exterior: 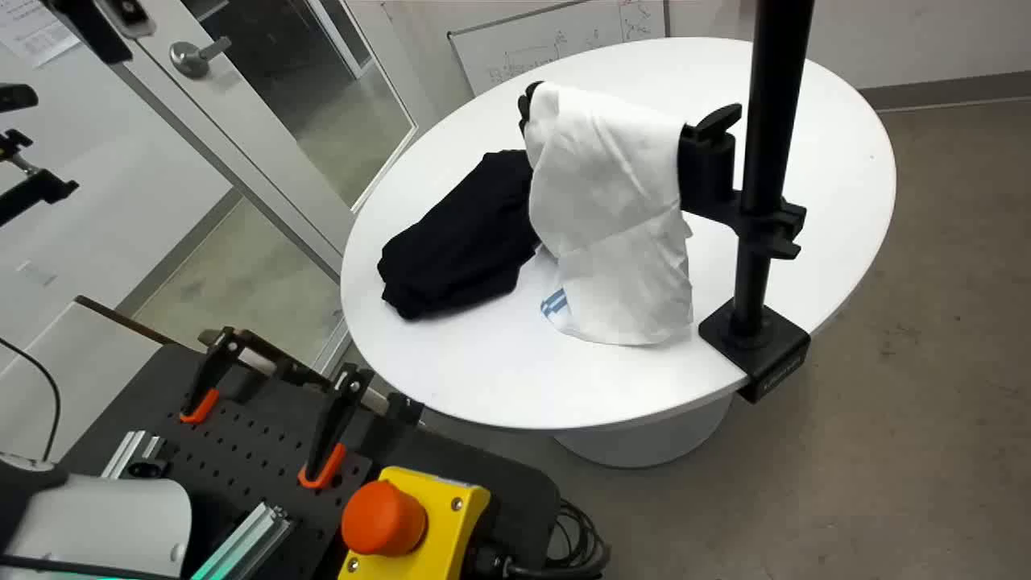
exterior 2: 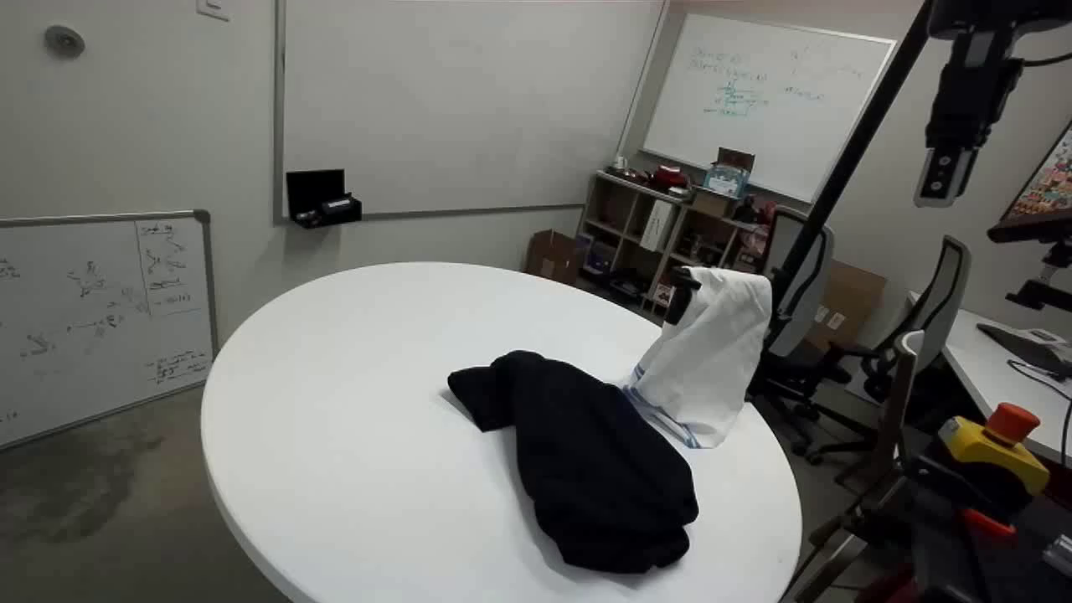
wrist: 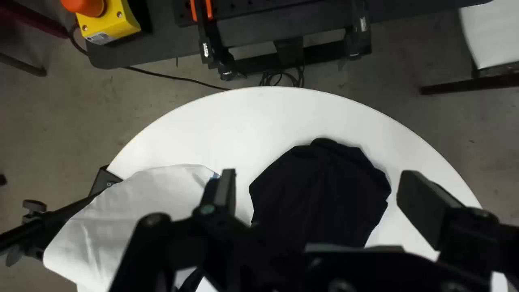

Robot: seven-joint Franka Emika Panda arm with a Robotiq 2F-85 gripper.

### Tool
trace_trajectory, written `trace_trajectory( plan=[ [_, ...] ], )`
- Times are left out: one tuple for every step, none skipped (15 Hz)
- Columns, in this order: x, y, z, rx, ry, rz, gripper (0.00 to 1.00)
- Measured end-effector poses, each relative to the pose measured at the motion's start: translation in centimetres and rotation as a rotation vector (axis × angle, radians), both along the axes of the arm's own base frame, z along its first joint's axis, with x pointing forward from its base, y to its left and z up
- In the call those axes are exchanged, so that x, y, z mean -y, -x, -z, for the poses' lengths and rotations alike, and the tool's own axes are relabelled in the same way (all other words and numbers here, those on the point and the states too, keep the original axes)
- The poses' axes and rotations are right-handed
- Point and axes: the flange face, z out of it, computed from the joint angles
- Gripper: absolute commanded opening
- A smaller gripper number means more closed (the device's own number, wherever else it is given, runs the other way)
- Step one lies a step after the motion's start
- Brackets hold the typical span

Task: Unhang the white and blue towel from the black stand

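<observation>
The white towel with blue stripes [exterior: 612, 209] hangs over a black arm of the black stand [exterior: 775, 121]; its lower edge reaches the table. The towel also shows in an exterior view [exterior 2: 712, 352] and at the lower left of the wrist view [wrist: 134, 215]. The stand's pole rises beside the towel in an exterior view [exterior 2: 854, 159]. My gripper [wrist: 320, 194] is open and empty, fingers wide apart, high above the table. In an exterior view the gripper [exterior 2: 946, 180] hangs at the upper right, apart from the towel. The arm under the towel is mostly hidden.
A black cloth [exterior: 463, 238] lies crumpled on the round white table [exterior: 451, 379] beside the towel. It shows below my fingers in the wrist view [wrist: 320, 190]. A yellow box with a red button [exterior: 415, 524] and black clamps [exterior: 334, 423] sit on the robot's bench.
</observation>
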Motion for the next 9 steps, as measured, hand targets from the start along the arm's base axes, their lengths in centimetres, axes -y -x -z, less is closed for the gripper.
trace_trajectory(
  plan=[
    [0.0,0.0,0.0,0.0,0.0,0.0,1.0],
    [0.0,0.0,0.0,0.0,0.0,0.0,1.0],
    [0.1,-0.1,0.0,0.005,-0.002,0.001,1.0],
    [0.3,-0.2,-0.1,0.015,-0.005,0.005,1.0],
    [0.6,-0.6,-0.1,0.037,-0.008,0.01,1.0],
    [1.1,-1.0,-0.2,0.066,-0.009,0.016,1.0],
    [1.8,-1.6,-0.2,0.102,-0.01,0.025,1.0],
    [2.7,-2.3,-0.3,0.144,-0.008,0.033,1.0],
    [3.8,-3.0,-0.3,0.192,0.0,0.039,1.0]
  ],
)
